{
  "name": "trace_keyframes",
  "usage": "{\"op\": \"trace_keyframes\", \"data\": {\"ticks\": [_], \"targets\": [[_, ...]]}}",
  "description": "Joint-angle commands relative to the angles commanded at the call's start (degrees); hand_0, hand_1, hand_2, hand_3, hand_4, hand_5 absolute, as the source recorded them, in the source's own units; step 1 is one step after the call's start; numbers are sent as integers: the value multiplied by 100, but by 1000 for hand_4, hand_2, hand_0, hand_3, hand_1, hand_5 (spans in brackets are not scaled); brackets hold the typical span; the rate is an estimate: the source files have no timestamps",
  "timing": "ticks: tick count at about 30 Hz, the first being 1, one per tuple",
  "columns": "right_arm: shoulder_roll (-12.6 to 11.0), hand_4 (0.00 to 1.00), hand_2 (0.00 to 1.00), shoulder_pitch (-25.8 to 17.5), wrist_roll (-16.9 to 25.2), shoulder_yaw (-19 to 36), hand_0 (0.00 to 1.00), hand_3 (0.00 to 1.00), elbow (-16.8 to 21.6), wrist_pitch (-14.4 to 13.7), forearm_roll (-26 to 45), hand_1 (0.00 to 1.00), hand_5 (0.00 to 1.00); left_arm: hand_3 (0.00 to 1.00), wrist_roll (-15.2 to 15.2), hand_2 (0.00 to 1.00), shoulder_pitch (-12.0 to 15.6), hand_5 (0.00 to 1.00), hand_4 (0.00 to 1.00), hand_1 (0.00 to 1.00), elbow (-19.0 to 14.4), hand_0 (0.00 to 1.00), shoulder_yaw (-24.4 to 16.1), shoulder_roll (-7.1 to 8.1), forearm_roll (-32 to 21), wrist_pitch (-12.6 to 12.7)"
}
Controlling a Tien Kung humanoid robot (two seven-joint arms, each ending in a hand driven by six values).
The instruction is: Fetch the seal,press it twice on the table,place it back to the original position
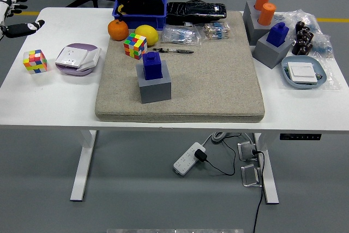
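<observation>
A blue seal (152,65) is seen standing upright in a grey block holder (155,86) on a beige felt mat (218,75), which is laid on the white table (49,99). Just behind the holder, a Rubik's cube (134,45), a lemon (146,34) and an orange (118,29) are grouped. The left hand (13,17) is held at the table's far left corner, fingers spread and nothing grasped. A second blue seal (278,33) is set in another grey block (271,51) at the right.

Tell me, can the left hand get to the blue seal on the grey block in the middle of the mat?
Probably yes: the left hand is open at the table's far left, and the seal stands exposed on top.
</observation>
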Motion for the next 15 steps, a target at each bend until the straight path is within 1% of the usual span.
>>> {"op": "trace_keyframes", "data": {"ticks": [10,15], "targets": [[-18,751,715,63,-1,18,835,718,7,-16,-12,760,519,848,-4,811,12,249,799,836,-27,856,-63,32,5,2],[-12,751,716,85,0,32,835,717,12,-19,-14,759,519,844,15,811,-1,249,799,836,-15,854,-20,51,-12,-10]]}}
